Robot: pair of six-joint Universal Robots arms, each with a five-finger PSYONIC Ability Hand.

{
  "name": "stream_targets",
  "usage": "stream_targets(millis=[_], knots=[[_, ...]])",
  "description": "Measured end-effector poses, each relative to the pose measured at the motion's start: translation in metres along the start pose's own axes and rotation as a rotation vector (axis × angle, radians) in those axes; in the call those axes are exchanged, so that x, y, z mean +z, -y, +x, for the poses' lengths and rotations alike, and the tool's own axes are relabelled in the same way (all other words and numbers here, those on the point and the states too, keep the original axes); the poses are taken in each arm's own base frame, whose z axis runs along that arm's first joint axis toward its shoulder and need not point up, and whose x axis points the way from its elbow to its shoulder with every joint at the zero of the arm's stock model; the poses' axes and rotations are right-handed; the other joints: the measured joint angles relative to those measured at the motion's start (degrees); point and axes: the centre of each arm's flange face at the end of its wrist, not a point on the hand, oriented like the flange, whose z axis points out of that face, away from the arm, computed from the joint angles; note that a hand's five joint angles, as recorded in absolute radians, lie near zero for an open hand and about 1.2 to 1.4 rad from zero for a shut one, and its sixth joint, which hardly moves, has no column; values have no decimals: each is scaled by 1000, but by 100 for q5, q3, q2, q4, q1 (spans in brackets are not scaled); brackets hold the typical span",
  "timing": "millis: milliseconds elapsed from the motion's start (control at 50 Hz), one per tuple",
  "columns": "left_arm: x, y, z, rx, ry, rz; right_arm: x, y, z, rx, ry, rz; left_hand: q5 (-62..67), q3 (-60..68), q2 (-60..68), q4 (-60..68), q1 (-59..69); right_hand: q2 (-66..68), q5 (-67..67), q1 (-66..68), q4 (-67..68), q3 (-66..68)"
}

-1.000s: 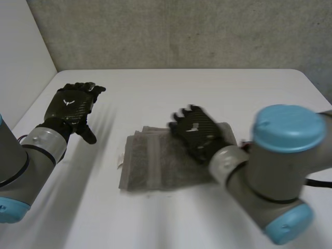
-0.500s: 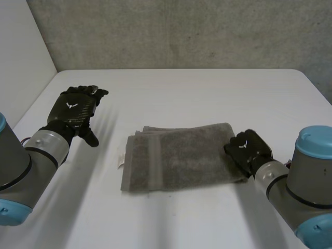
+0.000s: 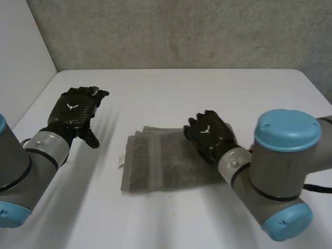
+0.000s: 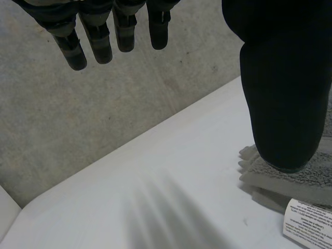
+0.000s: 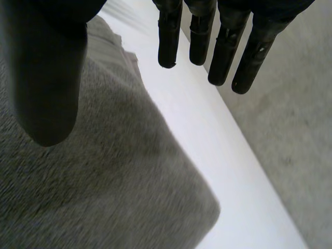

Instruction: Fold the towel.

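Folded grey towel (image 3: 161,163) mid-worktop, right hand (image 3: 208,134) over its right half.
Fingers (image 5: 224,46) on both hands straight, holding nothing; left hand (image 3: 75,110) hovers well left of the towel. Risk: palm drag would shift the top layer and splay the stacked left edges by the label (image 4: 306,225). Bare worktop (image 3: 171,88) all round; side wall (image 3: 21,52) near left hand, so the right side looks freer.

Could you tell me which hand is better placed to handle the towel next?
Probably the right hand: it is open above the towel, while the left hand is off beside it, above bare table.
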Motion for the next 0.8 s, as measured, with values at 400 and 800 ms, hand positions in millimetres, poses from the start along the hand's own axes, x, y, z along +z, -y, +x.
stream_targets(millis=[400, 800], knots=[[1, 9, 2, -159, -7, 27, -31, -103, 40, 342, -13, -186, 0, 3, 0, 0, 0, 1611, 1800, 1517, 1537, 1550], [-2, 15, 1, -190, -7, 44, -24, -103, 40, 331, -28, -160, 0, 3, 0, 0, 0, 2299, 2423, 2207, 2257, 2253]])
